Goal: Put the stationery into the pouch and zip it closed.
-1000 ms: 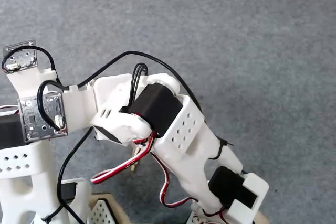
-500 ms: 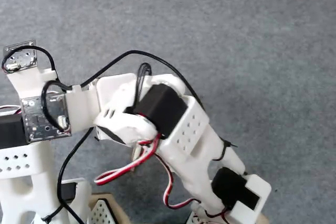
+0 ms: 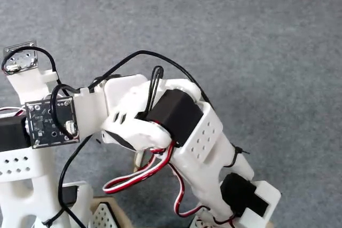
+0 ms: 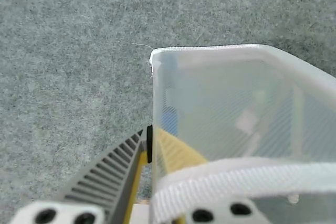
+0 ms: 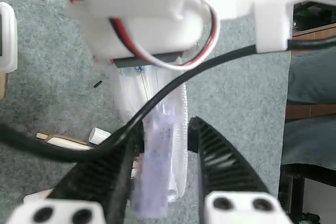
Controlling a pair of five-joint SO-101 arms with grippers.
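The translucent pouch (image 4: 226, 108) with white zipper tape (image 4: 236, 182) is held up in the left wrist view, and a blue item (image 4: 169, 121) and pale shapes show dimly through its wall. My left gripper (image 4: 149, 148) is shut on the pouch's edge, with a ribbed grey finger (image 4: 113, 174) outside it. In the right wrist view the pouch (image 5: 157, 182) runs between my right gripper's (image 5: 165, 129) black fingers (image 5: 220, 166), which stand open. In the high view the two white arms (image 3: 160, 126) cross and cover the pouch.
A white cylinder (image 5: 100, 136) and a tan stick (image 5: 63, 141) lie loose on the grey carpet (image 3: 256, 52) beside the pouch. A black cable (image 5: 220, 59) and the other arm's white body (image 5: 136, 9) hang across the right wrist view. A wooden sliver (image 3: 140, 159) peeks from under the arms.
In the high view the crossed arms, with the black motor and the circuit board, have shifted a little toward the lower right.
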